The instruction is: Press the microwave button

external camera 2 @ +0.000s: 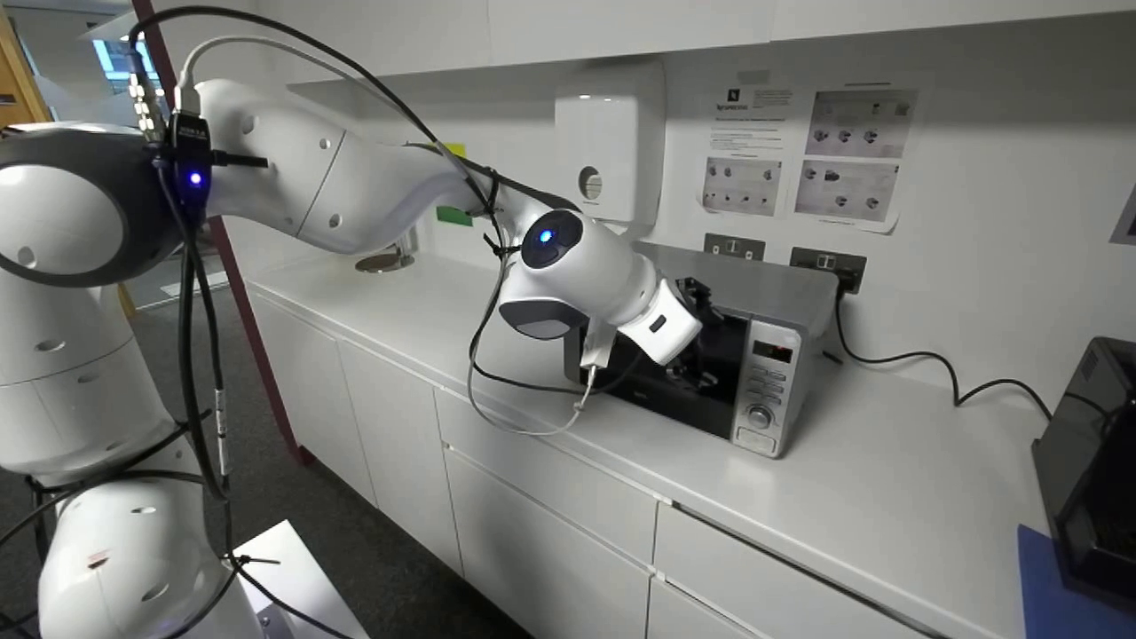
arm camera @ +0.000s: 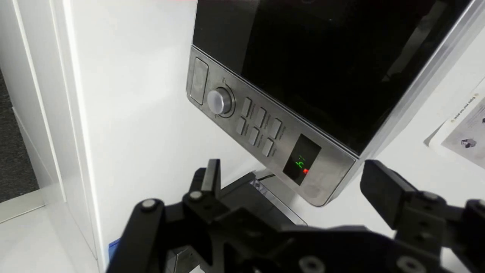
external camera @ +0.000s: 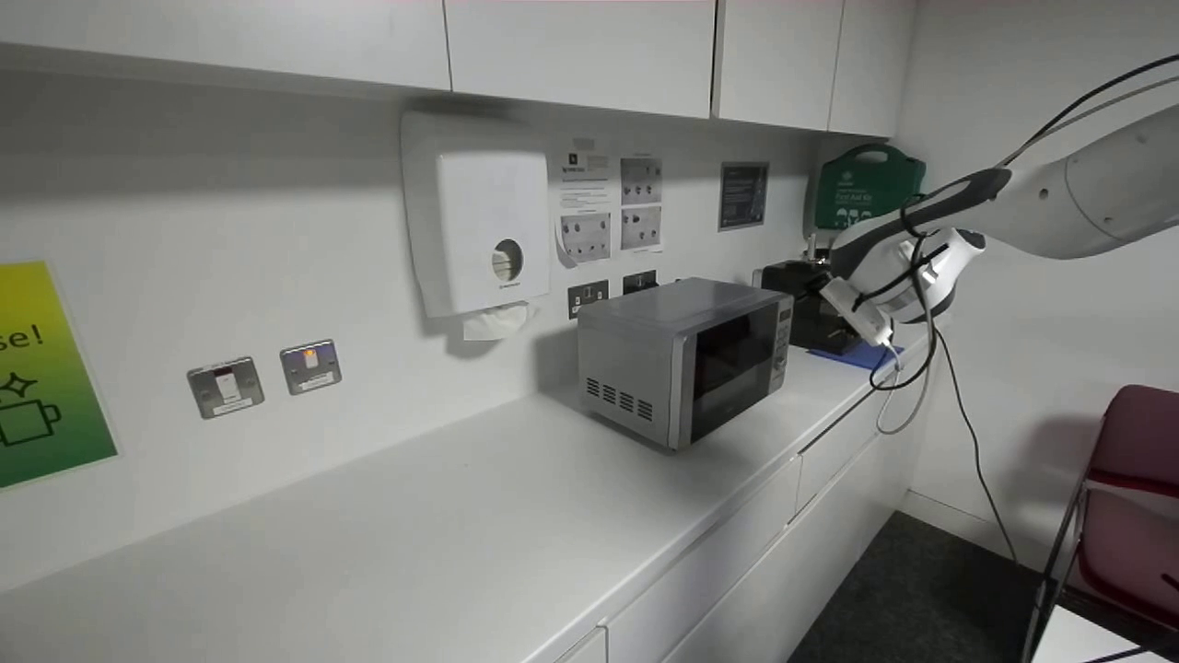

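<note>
White countertop (external camera: 368, 543) runs along a pale wall (external camera: 230, 230), its front edge set above a bank of drawers (external camera 2: 541, 524). Nearest the camera in an exterior view, a white robot arm (external camera 2: 373, 200) reaches in across that front edge, while a black machine (external camera 2: 1096, 497) with a blue mat (external camera 2: 1056, 577) at its base stands toward one end of the counter. At the end of the arm, the gripper (arm camera: 295, 180) hangs near the front of a silver microwave (external camera: 682, 364); the wrist view shows its two fingers (arm camera: 386, 193) spread wide apart, the control panel (arm camera: 286, 144) lying beyond them. Placed between the front and back edges, the microwave turns its dark window (external camera: 734, 368) toward the front edge, and its panel bears a round knob (arm camera: 219, 100), small buttons (arm camera: 254, 135) and a lit display (arm camera: 299, 161). Above the back edge are power sockets (external camera 2: 827, 262), printed notices (external camera 2: 745, 142) and a white dispenser (external camera 2: 612, 133), with white cabinets (external camera 2: 621, 27) overhead. Farthest off in an exterior view, a green first aid kit (external camera: 870, 175) shows above the black machine, by the corner where the counter meets the side wall (external camera: 1059, 350).
</note>
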### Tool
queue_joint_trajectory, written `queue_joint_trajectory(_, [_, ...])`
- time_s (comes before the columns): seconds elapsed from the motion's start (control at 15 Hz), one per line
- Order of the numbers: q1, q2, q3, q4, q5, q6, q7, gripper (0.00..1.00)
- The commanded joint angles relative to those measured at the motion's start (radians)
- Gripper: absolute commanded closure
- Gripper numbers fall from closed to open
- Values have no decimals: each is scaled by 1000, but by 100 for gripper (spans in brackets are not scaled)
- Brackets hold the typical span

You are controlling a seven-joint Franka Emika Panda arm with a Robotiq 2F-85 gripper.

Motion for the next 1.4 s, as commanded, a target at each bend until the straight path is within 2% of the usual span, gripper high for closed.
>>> queue_joint_trajectory(0.0, [0,0,0,0,0,0,0,0])
queue_joint_trajectory(0.27, [9,15,15,14,77,30,-37,0])
queue_joint_trajectory(0.4, [10,27,25,27,157,54,-59,7])
queue_joint_trajectory(0.47, [8,35,32,33,201,71,-71,4])
queue_joint_trajectory(0.53, [7,42,39,39,238,85,-82,31])
queue_joint_trajectory(0.67, [2,57,50,56,312,111,-115,34])
queue_joint_trajectory(0.73, [0,65,54,66,346,120,-134,40])
queue_joint_trajectory(1.2, [-14,133,62,167,532,143,-272,98])
queue_joint_trajectory(1.33, [-16,164,63,203,591,146,-335,100])
